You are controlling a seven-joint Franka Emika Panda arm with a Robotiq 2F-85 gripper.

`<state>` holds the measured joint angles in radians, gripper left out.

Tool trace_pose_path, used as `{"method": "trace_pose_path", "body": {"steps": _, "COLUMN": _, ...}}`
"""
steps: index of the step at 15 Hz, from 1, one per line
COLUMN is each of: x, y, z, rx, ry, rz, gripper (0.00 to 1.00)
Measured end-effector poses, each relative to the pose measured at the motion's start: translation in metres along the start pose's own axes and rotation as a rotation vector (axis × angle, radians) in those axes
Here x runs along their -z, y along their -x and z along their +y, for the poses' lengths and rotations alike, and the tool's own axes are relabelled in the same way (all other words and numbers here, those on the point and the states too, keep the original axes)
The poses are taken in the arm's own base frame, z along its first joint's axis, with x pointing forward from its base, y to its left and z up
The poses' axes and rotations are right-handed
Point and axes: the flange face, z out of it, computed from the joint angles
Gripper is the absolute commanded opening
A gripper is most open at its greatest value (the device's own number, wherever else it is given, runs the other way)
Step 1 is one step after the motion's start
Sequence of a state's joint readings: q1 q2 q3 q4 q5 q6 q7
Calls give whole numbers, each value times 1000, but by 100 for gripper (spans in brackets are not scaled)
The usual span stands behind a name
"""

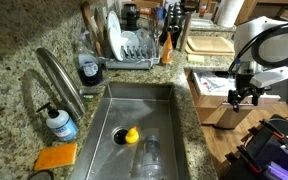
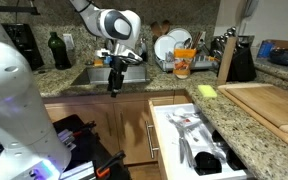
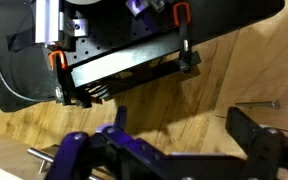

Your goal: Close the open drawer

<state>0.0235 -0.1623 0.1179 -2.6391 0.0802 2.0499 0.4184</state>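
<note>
Exterior view, open drawer (image 2: 160,130) below and beside raised pincer (image 2: 114,90), apart.

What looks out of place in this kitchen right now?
The drawer stands pulled far out, its contents exposed. A small yellow thing lies in the sink, an odd spot for it. The gripper hangs clear of the drawer.

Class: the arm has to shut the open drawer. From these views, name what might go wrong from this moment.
1. The tool hangs open in front of the sink counter, off to the side of the drawer; crossing over, it might clip the drawer's wooden side.
2. Utensils lie loose inside; a hard shove could shift them or jam the drawer.
</note>
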Motion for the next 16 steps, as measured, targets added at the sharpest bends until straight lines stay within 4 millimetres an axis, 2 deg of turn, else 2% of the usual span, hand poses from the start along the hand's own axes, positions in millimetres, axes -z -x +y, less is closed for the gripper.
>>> {"method": "trace_pose_path", "body": {"steps": 5, "x": -3, "y": -2, "z": 2, "rx": -19, "ry": 1, "rz": -10, "gripper": 100}}
{"method": "trace_pose_path", "body": {"steps": 7, "x": -13, "y": -13, "z": 10, "rx": -53, "ry": -14, "rz": -43, "gripper": 100}}
{"method": "trace_pose_path", "body": {"steps": 11, "x": -36, "y": -46, "z": 29, "rx": -153, "ry": -69, "rz": -109, "gripper": 100}}
{"method": "trace_pose_path", "body": {"steps": 16, "x": -38, "y": -53, "z": 28, "rx": -159, "ry": -70, "rz": -116, "gripper": 100}}
